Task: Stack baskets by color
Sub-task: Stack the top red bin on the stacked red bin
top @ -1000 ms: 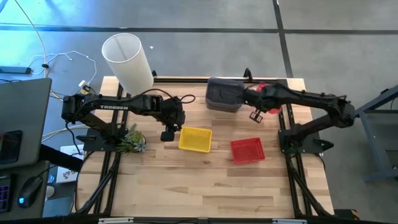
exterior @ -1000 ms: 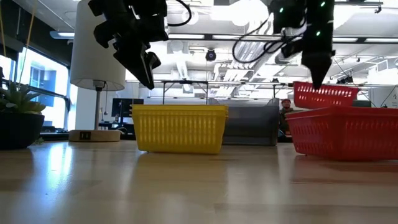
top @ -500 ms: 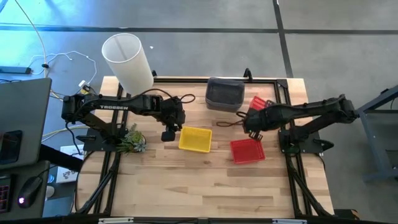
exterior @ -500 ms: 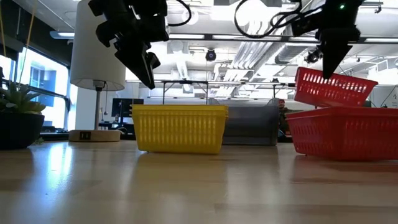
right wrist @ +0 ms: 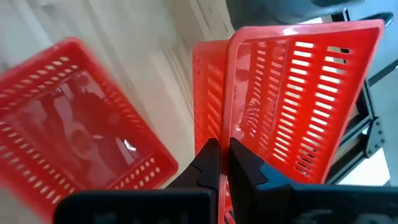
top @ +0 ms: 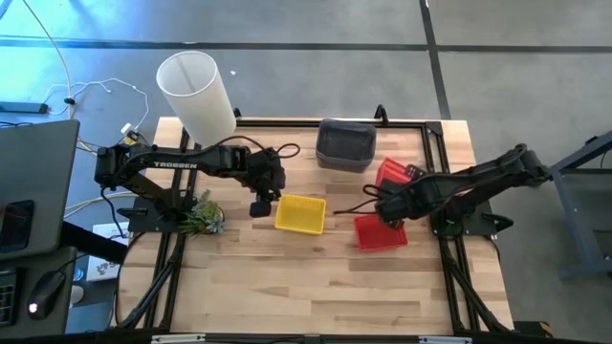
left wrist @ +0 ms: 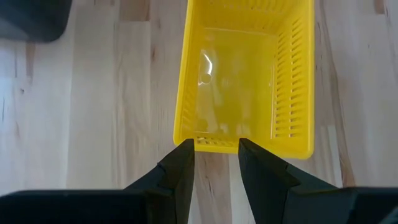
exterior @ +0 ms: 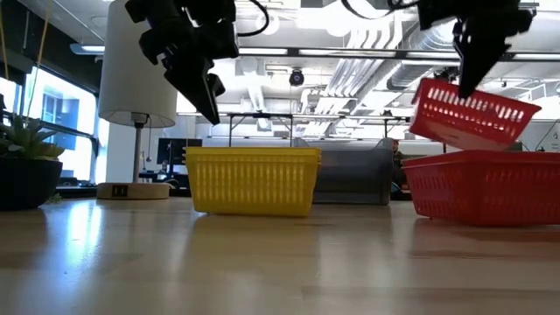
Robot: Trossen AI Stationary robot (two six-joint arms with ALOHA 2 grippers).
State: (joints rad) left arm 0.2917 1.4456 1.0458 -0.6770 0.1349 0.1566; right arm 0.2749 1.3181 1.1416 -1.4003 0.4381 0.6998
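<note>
Red basket (exterior: 472, 114) hangs tilted in the air, right gripper (right wrist: 221, 163) w/ jaws clamped on its rim, just above a 2nd red basket (top: 381, 232) sitting on the bench (top: 287, 277). Yellow basket (top: 300, 214) sits beside it; left gripper (left wrist: 214, 163) hovers over its near wall, jaws apart, holding nothing. Grey baskets (top: 346, 145) at the far edge.

The high view looks straight down on the whole wooden table (top: 287, 277) from far above. The low view sits at table height and looks level across the table into the room behind. Both views share the yellow basket (top: 300, 214) (exterior: 252, 180) and the red basket (top: 382, 232) (exterior: 481, 187) on the table. The left wrist view looks down, very near, on the same yellow basket (left wrist: 245, 74). The right wrist view is very close to the red baskets.
</note>
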